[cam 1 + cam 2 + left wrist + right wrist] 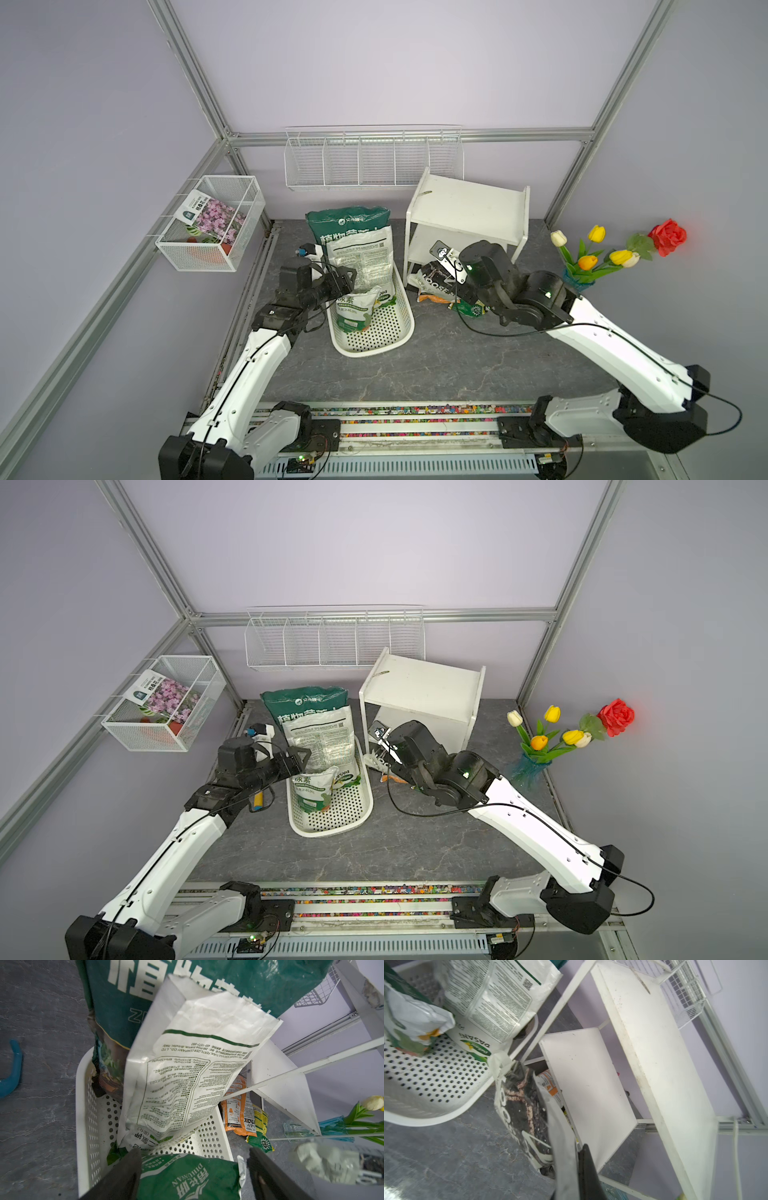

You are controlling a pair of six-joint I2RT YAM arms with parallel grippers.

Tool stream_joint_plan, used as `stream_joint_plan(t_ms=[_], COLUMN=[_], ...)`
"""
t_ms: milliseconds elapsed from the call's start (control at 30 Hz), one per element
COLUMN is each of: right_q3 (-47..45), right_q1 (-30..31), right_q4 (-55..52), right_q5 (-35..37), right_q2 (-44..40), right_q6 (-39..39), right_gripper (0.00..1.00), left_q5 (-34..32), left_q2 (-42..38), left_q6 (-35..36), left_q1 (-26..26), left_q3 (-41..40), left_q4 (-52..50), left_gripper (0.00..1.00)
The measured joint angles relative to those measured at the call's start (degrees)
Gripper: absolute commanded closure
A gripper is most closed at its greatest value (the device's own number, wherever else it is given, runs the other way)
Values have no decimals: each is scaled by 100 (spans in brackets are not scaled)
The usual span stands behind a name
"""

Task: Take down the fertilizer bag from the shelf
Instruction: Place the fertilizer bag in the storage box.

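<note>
ROBOT LIFTS FERTILIZER OFF RACK: The right gripper [579,1153] pinches an edge of the fertilizer bag [519,1105], fingers pressed together on the film, at the foot of the shelf [465,203]. A clean finish likely means drawing the bag clear of the thin frame leg before lowering it flat. The bag is black with white lettering and a crinkled pale seam. It hangs just outside the lower opening, beside the perforated basket [409,320] and near an orange packet [232,1113]; whether it touches the table cannot be told. The left gripper [193,1155] hovers spread over bags in the basket, holding nothing.
</note>
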Motion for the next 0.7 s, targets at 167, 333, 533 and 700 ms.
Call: stream_joint_plan(t_ms=[167,333,533,700], right_q3=[0,0,11,72], right_q1=[66,151,238,260], right_q4=[4,72,433,629], right_q5=[-839,-1519,-2192,-2616], right_q2=[0,13,317,833], right_q6=[144,157,-120,-435], right_gripper=[100,100,100,100], left_q5=[-98,-219,-404,-575], left_q2=[-90,-251,-356,-507], left_q6=[4,24,24,44], left_q1=[0,0,0,0], left_q3=[-2,-116,-240,-304], left_q4=[-2,4,-2,-2], left_gripper=[16,15,15,14])
